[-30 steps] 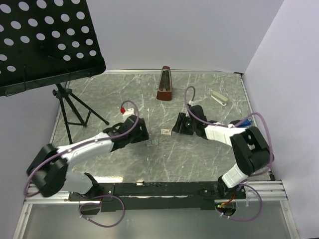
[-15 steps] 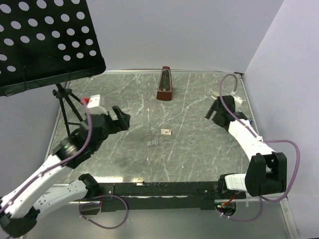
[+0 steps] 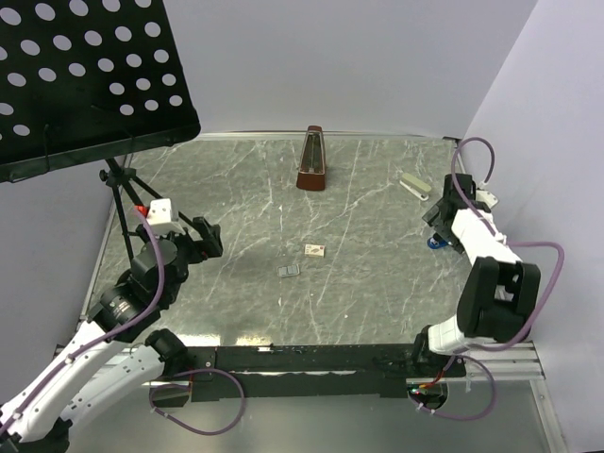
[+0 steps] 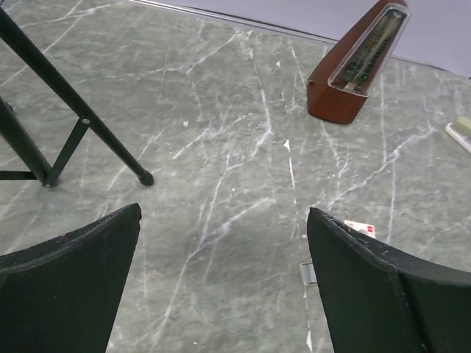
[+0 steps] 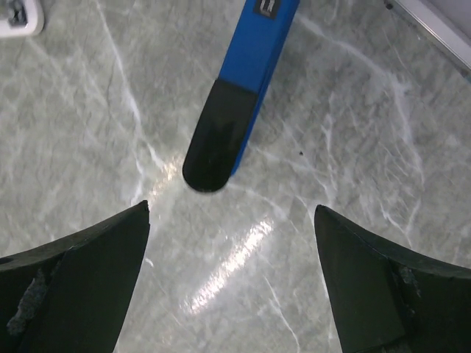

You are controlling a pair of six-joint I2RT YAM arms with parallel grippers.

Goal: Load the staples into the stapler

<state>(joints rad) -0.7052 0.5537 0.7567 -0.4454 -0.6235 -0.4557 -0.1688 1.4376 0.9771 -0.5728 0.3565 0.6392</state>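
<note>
The staples box point(image 3: 314, 249), small and whitish with red print, lies mid-table, with a small silvery-grey staple strip point(image 3: 288, 271) just to its near left. In the left wrist view the box point(image 4: 359, 226) and the strip point(image 4: 308, 273) peek out beside my right fingertip. A blue and black stapler point(image 5: 243, 81) lies flat on the table at the right, partly hidden under my right gripper point(image 3: 442, 225) in the top view. My right gripper point(image 5: 232, 279) is open and empty above it. My left gripper point(image 3: 203, 236) point(image 4: 221, 287) is open and empty, well left of the box.
A brown metronome point(image 3: 312, 160) point(image 4: 357, 66) stands at the back middle. A white stapler point(image 3: 413, 185) lies at the back right. A black music stand's tripod legs point(image 3: 142, 203) point(image 4: 73, 118) stand at the left, its perforated desk point(image 3: 85, 75) overhanging.
Both arms have pulled away from the box at mid-table. The left arm swung back to the left, the right arm swung out to the right over the blue stapler.
</note>
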